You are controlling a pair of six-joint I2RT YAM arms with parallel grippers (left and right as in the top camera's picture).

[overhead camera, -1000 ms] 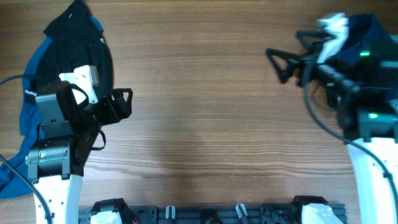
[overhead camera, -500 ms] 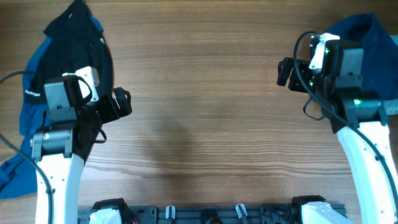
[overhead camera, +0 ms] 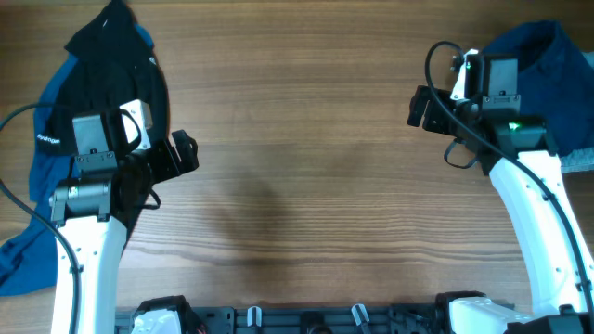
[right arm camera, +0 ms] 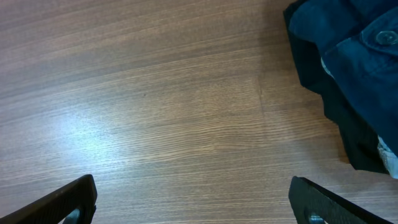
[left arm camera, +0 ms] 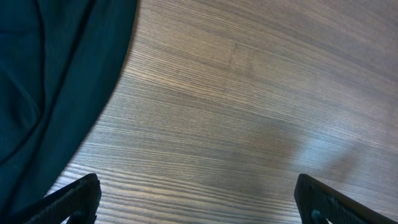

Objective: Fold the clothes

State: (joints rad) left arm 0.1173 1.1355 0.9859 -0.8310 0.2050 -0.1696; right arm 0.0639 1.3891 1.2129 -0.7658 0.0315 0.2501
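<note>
The black and blue jacket (overhead camera: 104, 79) lies in a loose heap at the far left of the tabletop (overhead camera: 297, 186), with wrinkles and uneven edges, and one blue part reaches toward the near left corner. The dark blue clothes (overhead camera: 549, 60) are bunched at the far right. In the right wrist view I can see a button and a seam there, but I cannot tell which garment it is. Neither heap looks like a neat folded stack, and no garment is spread flat in the middle, which is bare wood.

The left end effector (overhead camera: 183, 153) hovers just beside the jacket's right edge with its jaws wide apart and nothing between them. The right end effector (overhead camera: 419, 107) is also wide open and empty, left of the dark blue clothes and not touching them.

In my judgement no fold is in progress. A garment must first be pulled to the middle, flattened and then folded, so most of the work seems to be left.
</note>
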